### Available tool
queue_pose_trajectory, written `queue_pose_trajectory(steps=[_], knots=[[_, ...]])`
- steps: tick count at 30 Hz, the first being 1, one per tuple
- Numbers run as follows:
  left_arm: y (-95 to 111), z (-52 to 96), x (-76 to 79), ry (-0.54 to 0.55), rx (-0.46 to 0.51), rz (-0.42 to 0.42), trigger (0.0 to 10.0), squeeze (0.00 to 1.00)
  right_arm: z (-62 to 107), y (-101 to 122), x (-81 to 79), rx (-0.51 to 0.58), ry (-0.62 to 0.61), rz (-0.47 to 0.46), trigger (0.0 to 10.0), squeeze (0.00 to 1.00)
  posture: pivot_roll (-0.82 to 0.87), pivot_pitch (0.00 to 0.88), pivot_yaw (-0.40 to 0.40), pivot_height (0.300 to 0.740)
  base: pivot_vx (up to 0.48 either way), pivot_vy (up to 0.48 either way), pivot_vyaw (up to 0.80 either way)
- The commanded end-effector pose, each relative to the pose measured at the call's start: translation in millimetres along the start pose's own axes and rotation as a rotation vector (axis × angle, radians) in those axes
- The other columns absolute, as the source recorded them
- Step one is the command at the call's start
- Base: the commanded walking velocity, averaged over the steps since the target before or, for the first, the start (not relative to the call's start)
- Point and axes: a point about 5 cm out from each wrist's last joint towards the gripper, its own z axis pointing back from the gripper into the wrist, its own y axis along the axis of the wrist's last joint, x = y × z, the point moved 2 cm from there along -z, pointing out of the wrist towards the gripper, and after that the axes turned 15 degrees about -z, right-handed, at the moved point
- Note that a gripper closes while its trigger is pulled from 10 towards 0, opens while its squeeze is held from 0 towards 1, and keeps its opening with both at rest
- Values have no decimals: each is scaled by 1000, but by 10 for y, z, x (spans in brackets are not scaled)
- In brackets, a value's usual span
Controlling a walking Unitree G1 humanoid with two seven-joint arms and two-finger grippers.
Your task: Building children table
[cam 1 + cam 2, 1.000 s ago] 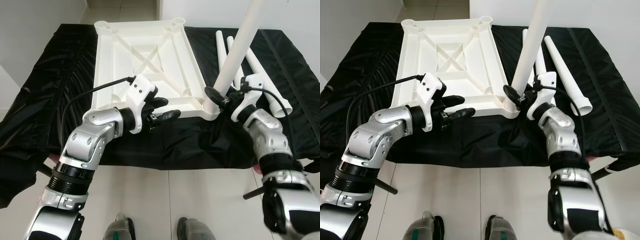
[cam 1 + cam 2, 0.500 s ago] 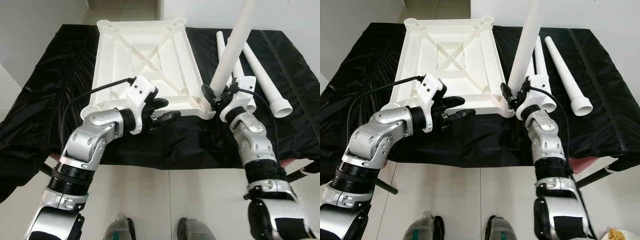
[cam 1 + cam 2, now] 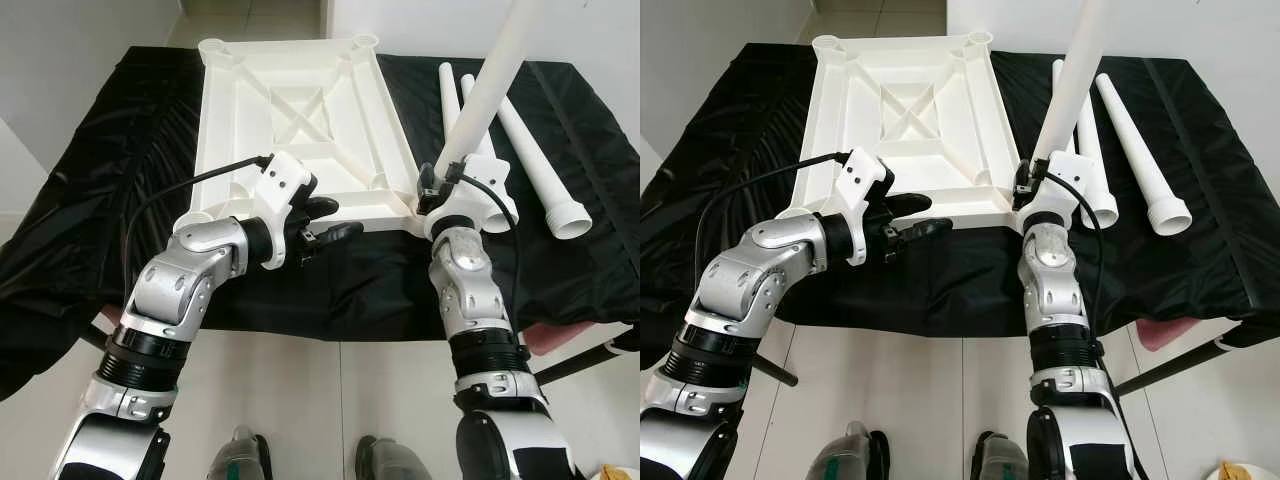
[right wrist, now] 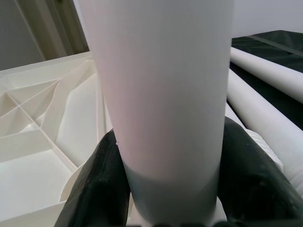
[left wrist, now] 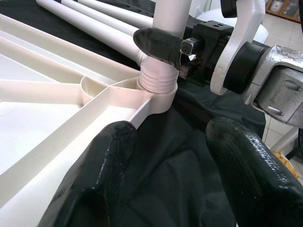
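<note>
Eye views: white tabletop (image 3: 300, 120) upside down on black-draped counter (image 3: 90, 200); upright table leg (image 3: 487, 95) seated in near right corner socket, pinched by right gripper (image 3: 432, 190). Spare legs (image 3: 540, 170) flat just beyond.
Left wrist: left gripper (image 5: 173, 177) spread, hovering over cloth off tabletop's near edge.
Right wrist: fingers (image 4: 102, 184) clamped on leg.

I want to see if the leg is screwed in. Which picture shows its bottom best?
The left wrist view: the leg shows its threads above the socket. In the eye views the right gripper hides its bottom; the right wrist view shows just its shaft between the fingers.
</note>
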Motion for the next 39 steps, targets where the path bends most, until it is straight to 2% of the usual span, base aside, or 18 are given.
queue_pose_trajectory(steps=[1, 4, 7, 8, 22, 23, 24, 25, 27, 29, 31, 34, 39], knots=[[-34, 5, -10, 23, -25, 3, 10000, 0, 75, -194, 125, -77, -77, 2, 10000, 0, -31, 112, 42, 740, 0, 0, 0], [-31, 7, -14, 25, -24, 3, 10000, 0, 81, -193, 17, -75, -29, 7, 10000, 0, -30, 113, 42, 740, 0, 0, 0], [-31, 10, -16, 27, -25, 2, 10000, 0, 74, -179, 6, -70, -13, 4, 10000, 0, -30, 113, 40, 740, 0, 0, 0], [-32, 11, -17, 28, -25, 3, 10000, 0, 67, -159, 23, -62, -14, -4, 10000, 1000, -30, 113, 40, 740, 0, 0, 0], [-31, 6, -14, 29, -22, 6, 10000, 0, 68, -39, 113, -27, 57, 7, 10000, 1000, -33, 116, 38, 740, 0, 0, 0], [-30, 7, -14, 29, -22, 6, 10000, 0, 83, -30, 104, -33, 109, 2, 10000, 1000, -33, 116, 38, 740, 0, 0, 0], [-30, 7, -14, 29, -22, 6, 10000, 0, 83, -30, 104, -33, 109, 2, 10000, 1000, -33, 116, 38, 740, 0, 0, 0], [-29, 7, -18, 29, -22, 5, 10000, 0, 99, -11, 85, -48, 197, -3, 10000, 0, -37, 116, 41, 740, 0, 0, 0], [-29, 7, -18, 29, -22, 5, 10000, 0, 99, -11, 85, -48, 197, -3, 10000, 0, -37, 116, 41, 740, 0, 0, 0], [-24, 5, -26, 29, -21, 4, 10000, 0, 105, 42, 93, -76, 381, 29, 10000, 0, -38, 116, 41, 740, 0, 0, 0], [-18, 2, -30, 30, -19, 3, 10000, 0, 79, 68, 139, -105, 472, 55, 10000, 0, -37, 113, 42, 740, 0, 0, 0], [-17, 2, -33, 31, -18, 3, 10000, 0, 55, 70, 168, -123, 494, 61, 10000, 0, -35, 113, 42, 740, 0, 0, 0], [-9, 13, -43, 34, -19, -2, 10000, 0, 8, 37, 239, -223, 635, 107, 10000, 0, -28, 111, 42, 740, 0, 0, 0]])
